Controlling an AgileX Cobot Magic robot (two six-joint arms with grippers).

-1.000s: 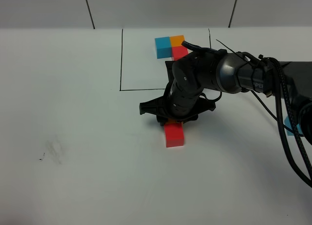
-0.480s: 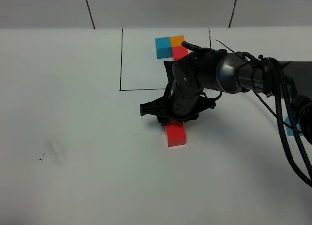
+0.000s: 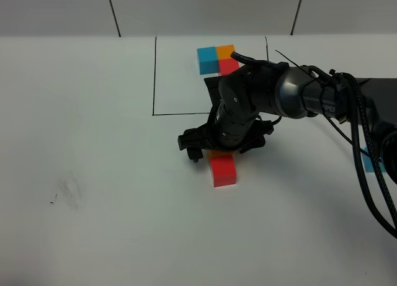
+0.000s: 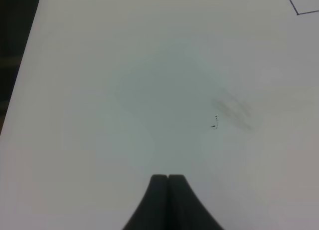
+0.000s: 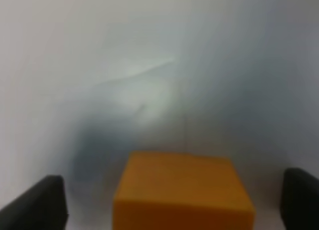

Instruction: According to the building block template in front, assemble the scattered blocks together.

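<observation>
The template (image 3: pixel 217 58) is a blue, orange and red cube trio at the back of a black drawn rectangle. The loose red cube (image 3: pixel 223 170) lies in front of the rectangle. The loose orange cube (image 3: pixel 218 154) sits right behind it, mostly hidden under my right gripper (image 3: pixel 218 149). In the right wrist view the orange cube (image 5: pixel 182 190) sits between the open fingers (image 5: pixel 40 202), with a gap on each side. The loose blue cube (image 3: pixel 367 162) peeks out behind cables at the far right. My left gripper (image 4: pixel 168 182) is shut and empty over bare table.
The right arm and its black cables (image 3: pixel 366 143) cross the right side of the table. A faint smudge (image 3: pixel 67 192) marks the table at the left, and it also shows in the left wrist view (image 4: pixel 232 109).
My right gripper has lifted slightly and shifted back, so a strip of the orange cube now shows behind the red cube. The cubes and the left gripper have not moved.
</observation>
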